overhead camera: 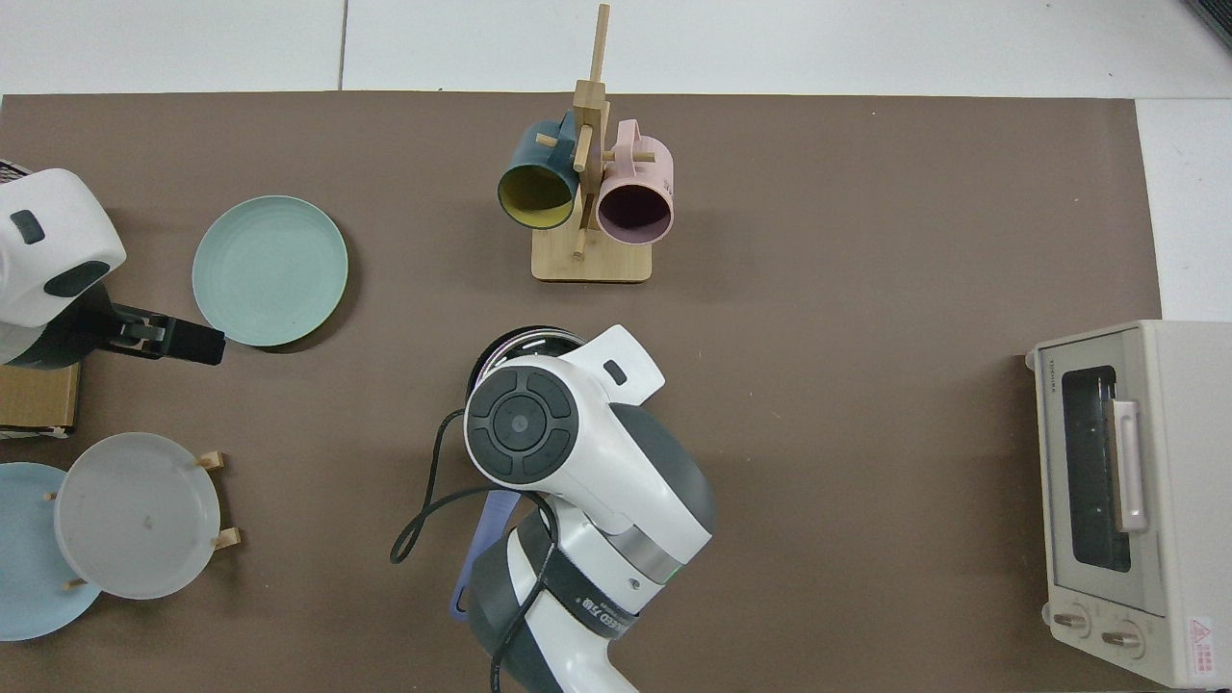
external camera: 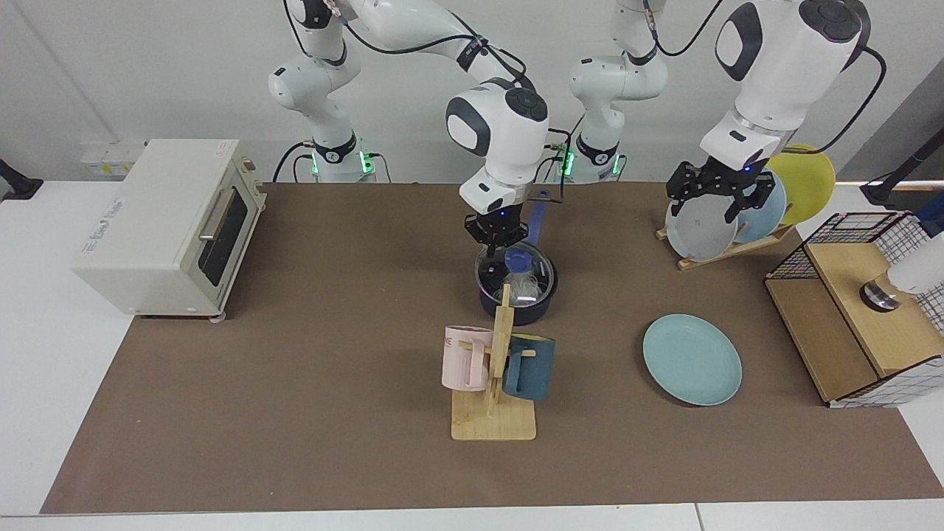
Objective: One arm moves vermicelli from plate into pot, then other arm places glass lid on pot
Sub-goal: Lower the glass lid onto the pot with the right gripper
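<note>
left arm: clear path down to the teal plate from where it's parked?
Probably yes. The left claw hangs open in front of the plate rack, and the teal plate lies bare on the mat nearer the camera with nothing between them. The right claw is off at the pot.

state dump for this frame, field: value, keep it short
pot: on the brown mat, behind the mug stand
glass lid: seated on pot
vermicelli: inside pot, seen through lid
plate: bare, on mat
right gripper: shut, just above lid knob
left gripper: open, waiting in front of the plate rack
task: both steps look done
</note>
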### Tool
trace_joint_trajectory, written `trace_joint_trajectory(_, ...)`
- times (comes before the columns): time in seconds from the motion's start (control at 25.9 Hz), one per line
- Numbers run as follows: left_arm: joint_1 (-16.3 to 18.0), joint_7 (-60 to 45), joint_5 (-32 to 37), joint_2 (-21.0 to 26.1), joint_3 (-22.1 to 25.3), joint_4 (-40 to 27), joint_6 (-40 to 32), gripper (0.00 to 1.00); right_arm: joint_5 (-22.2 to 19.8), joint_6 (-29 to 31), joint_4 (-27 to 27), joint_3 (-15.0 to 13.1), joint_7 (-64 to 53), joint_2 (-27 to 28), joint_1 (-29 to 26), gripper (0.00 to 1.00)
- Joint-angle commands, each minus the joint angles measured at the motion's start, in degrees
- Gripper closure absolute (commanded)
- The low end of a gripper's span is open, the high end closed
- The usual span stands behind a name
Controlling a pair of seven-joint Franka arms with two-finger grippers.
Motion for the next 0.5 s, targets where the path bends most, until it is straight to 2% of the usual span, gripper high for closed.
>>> trace_joint_trajectory(0.0,-0.1,0.2,-1.1,-1.3,0.1,-1.0,-0.5,0.00,1.8,2.5,-2.2,0.5,-2.1,-1.4,-1.2,1.00)
trace_joint_trajectory(0.46,-0.1,0.2,-1.1,-1.3,0.1,-1.0,-0.5,0.00,1.8,2.7,-2.2,0.5,-2.1,-0.7,-1.0,1.00)
